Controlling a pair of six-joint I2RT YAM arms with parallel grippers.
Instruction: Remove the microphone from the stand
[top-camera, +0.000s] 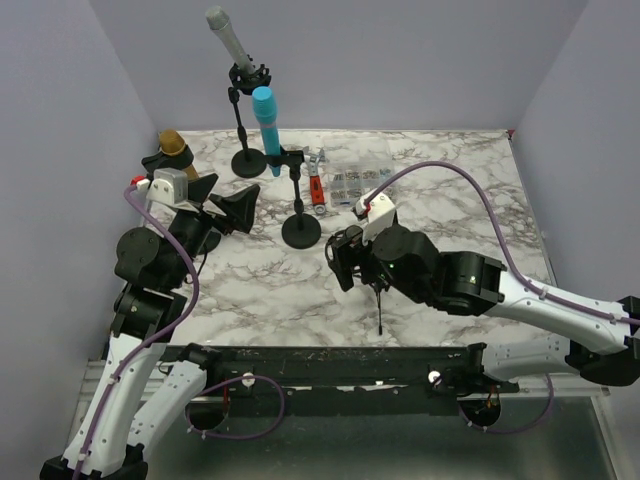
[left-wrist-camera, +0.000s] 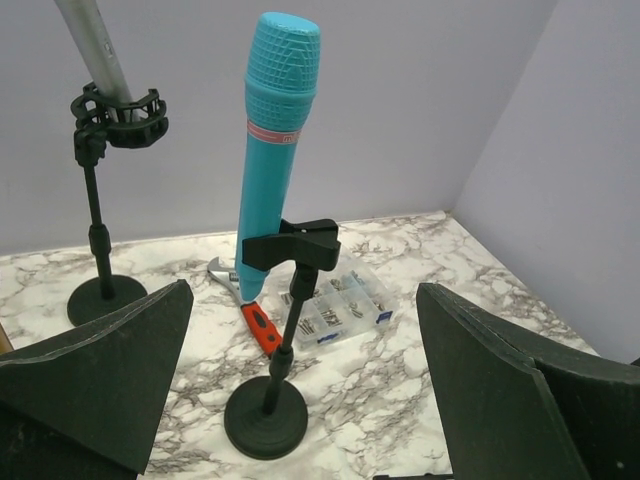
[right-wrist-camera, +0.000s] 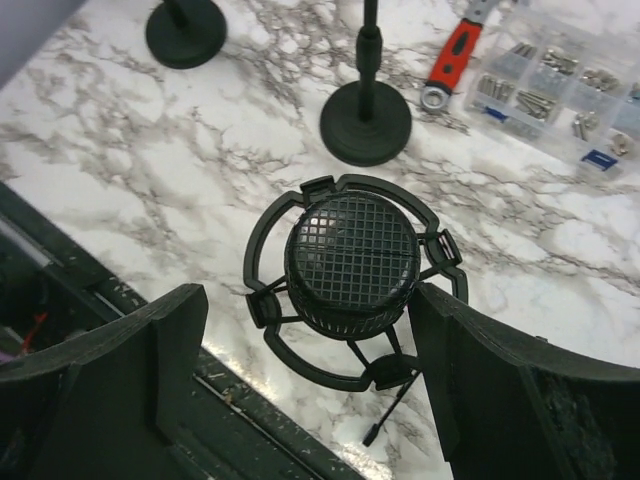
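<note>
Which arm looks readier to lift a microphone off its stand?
The right, I'd say. The open right gripper appears to straddle the black microphone in its ring mount, one finger on each side. The left gripper is open too, but the teal microphone stands well ahead of it.

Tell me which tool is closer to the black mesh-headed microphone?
Right. The right tool hangs directly over the black microphone, a finger on either side. The left tool is off across the table, facing the teal microphone.
</note>
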